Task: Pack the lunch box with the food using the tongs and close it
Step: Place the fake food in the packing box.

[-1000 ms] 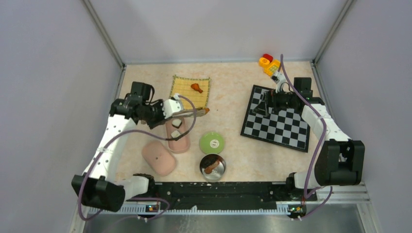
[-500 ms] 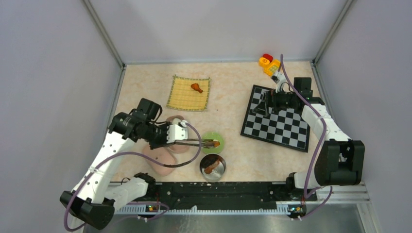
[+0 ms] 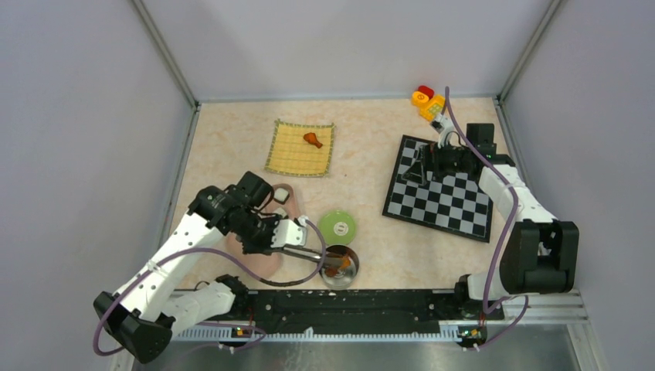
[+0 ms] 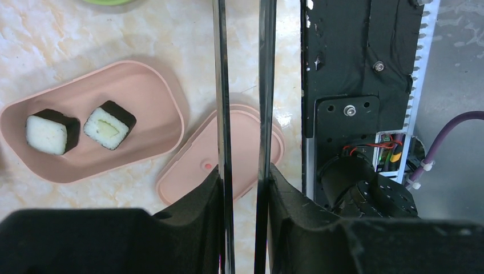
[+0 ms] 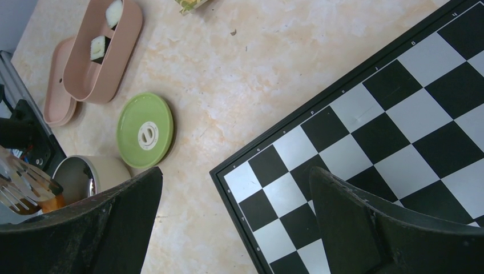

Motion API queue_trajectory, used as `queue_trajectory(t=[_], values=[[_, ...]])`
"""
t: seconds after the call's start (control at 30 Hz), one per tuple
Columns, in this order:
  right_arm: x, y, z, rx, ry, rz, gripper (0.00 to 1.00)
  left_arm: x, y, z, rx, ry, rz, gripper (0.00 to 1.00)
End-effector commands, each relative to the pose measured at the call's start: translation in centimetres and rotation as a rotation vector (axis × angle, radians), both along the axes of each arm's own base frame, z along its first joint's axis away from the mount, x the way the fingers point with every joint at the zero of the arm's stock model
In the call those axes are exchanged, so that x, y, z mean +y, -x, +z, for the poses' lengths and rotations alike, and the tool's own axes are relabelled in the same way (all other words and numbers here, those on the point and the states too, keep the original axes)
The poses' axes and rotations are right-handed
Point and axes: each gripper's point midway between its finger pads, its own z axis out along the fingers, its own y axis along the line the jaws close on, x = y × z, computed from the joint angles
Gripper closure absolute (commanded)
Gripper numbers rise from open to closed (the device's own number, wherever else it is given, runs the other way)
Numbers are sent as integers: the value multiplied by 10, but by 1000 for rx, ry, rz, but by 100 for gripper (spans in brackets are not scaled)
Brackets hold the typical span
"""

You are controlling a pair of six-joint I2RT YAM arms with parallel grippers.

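My left gripper (image 3: 290, 236) (image 4: 244, 171) is shut on the tongs (image 3: 313, 253) (image 4: 222, 85), one silver arm against each finger. The tong tips (image 5: 23, 182) reach into a steel bowl (image 3: 351, 269) (image 5: 80, 177), at an orange-brown piece of food (image 3: 334, 270) (image 5: 48, 202); I cannot tell if they pinch it. The pink lunch box (image 4: 131, 85) (image 5: 105, 63) stands open with two sushi rolls (image 4: 51, 131) (image 4: 109, 124) inside, largely under my arm in the top view. Its lid (image 3: 263, 267) (image 4: 194, 177) lies beside it. My right gripper (image 3: 421, 166) (image 5: 235, 177) hangs open and empty.
A yellow mat (image 3: 297, 154) at the back carries an orange piece (image 3: 313, 140). A green round lid (image 3: 337, 226) (image 5: 145, 130) lies by the bowl. A chessboard (image 3: 440, 197) (image 5: 399, 142) lies under the right gripper, with toy blocks (image 3: 427, 100) behind it. The arm bases' black rail (image 4: 359, 85) runs along the near edge.
My left arm swung the tongs from beside the mat, past the green lid, to the steel bowl. An orange bit shows at the tips throughout. The right arm stayed still.
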Motion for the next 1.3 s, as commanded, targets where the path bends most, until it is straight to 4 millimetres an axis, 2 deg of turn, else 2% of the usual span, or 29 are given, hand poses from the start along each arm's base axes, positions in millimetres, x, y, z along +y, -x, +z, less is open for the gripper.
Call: queue_trajectory(t=[0.0, 0.27, 0.43, 0.57, 0.77, 0.93, 1.0, 1.1, 1.27], values=[[-3, -7, 1, -32, 10, 1, 2, -4, 4, -6, 15, -6, -8, 68], [-3, -6, -1, -30, 11, 3, 2, -7, 4, -14, 5, -47, -40, 62], [-3, -6, -1, -27, 11, 4, 2, -9, -1, -11, -13, -53, -44, 53], [-3, -6, -1, -27, 9, 6, 2, -11, -4, -9, -22, -50, -42, 52], [-2, -5, 0, -25, 4, 11, 2, -24, -23, 21, -91, 11, 39, 56], [-1, -5, 0, -21, -2, 17, 2, -34, -35, 34, -125, 57, 85, 58], [-1, -5, 1, -23, -4, 18, 2, -35, -54, 35, -184, 51, 138, 58], [0, -4, 3, -27, -9, 22, 2, -29, -104, 42, -295, 79, 274, 57], [0, -3, 6, -38, -6, 20, 2, 4, -188, 66, -416, 139, 497, 56]])
